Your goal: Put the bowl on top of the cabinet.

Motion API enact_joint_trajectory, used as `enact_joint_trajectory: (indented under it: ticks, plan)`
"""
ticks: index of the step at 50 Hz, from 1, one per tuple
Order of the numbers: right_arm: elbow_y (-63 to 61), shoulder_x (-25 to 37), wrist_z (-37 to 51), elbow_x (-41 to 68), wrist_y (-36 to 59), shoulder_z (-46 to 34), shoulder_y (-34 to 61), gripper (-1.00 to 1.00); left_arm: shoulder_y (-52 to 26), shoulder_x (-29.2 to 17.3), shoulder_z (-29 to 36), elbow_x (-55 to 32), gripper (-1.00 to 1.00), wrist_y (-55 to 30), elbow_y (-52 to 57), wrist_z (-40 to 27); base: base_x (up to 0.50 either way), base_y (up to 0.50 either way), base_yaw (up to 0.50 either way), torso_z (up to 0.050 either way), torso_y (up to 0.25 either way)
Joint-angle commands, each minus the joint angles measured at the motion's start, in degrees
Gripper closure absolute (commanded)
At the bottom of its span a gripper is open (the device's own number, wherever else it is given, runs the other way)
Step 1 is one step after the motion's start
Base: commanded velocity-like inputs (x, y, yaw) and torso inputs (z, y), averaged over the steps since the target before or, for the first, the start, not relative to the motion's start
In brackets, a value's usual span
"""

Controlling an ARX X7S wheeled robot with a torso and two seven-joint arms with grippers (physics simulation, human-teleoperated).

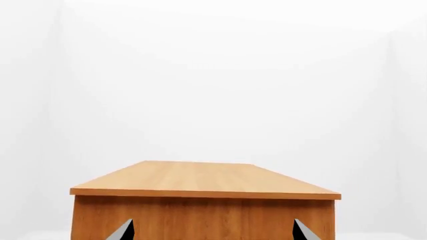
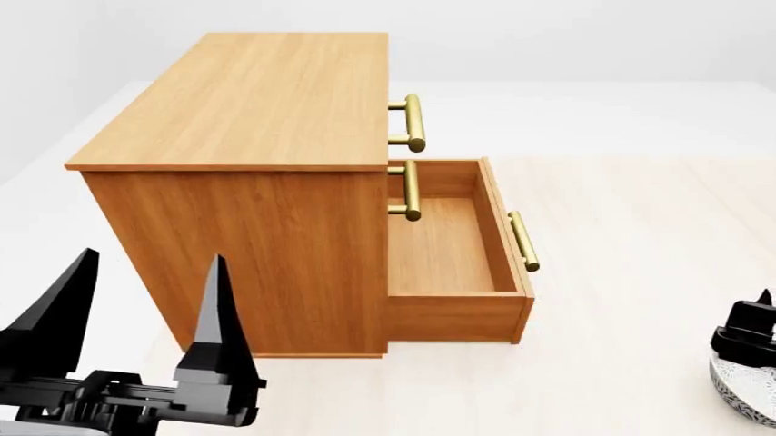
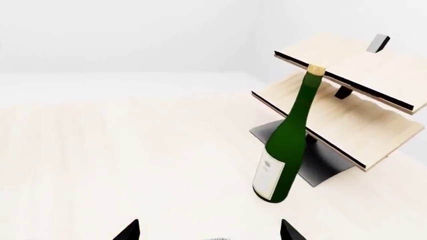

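Orange-brown wood fills the middle of the head view: the cabinet stands on the pale counter with its flat top bare and its lower drawer pulled out. The bowl sits far off at the view's right edge, only a blue-patterned sliver of its rim showing, with the right gripper just above it. Whether those jaws are spread or closed on the rim cannot be told; the right wrist view shows two dark tips apart, a faint rim edge between them, and beyond them a green bottle leaning at the pale rack. The left gripper hangs beside the cabinet, jaws spread, holding nothing. The step in hand looks like the pickup. Next comes a firm grasp, a lift higher than the cabinet top, and a carry across to it.
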Motion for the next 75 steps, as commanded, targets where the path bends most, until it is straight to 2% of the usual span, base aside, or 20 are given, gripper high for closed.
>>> enact_joint_trajectory:
  ticks: [1,28,51,75]
  plan:
    - [1.7,-1.0,0.5,3.3,2.0,0.9,1.8,-1.0,-0.1,-0.4,0.3,-0.1,-1.0,0.4,-0.2,-0.3,0.0,0.0,0.0,0.0,0.0]
    - [4.4,-0.5,1.4,2.7,3.5,-2.3,3.0,-1.0,-0.1,-1.8,0.9,-0.5,-1.0,0.5,0.5,-1.8,0.0,0.0,0.0,0.0,0.0]
    - [11.3,-1.7,-0.4,-0.2,2.5,-12.3,9.7,-1.0,-0.6,-2.3,1.8,-0.2,-1.0,1.4,-0.3,-2.4,0.0,0.0,0.0,0.0,0.0]
    - [15.0,-2.4,-0.4,-1.7,1.9,-14.1,9.9,-1.0,-0.4,-3.1,2.4,-0.3,-1.0,2.0,-0.3,-3.2,0.0,0.0,0.0,0.0,0.0]
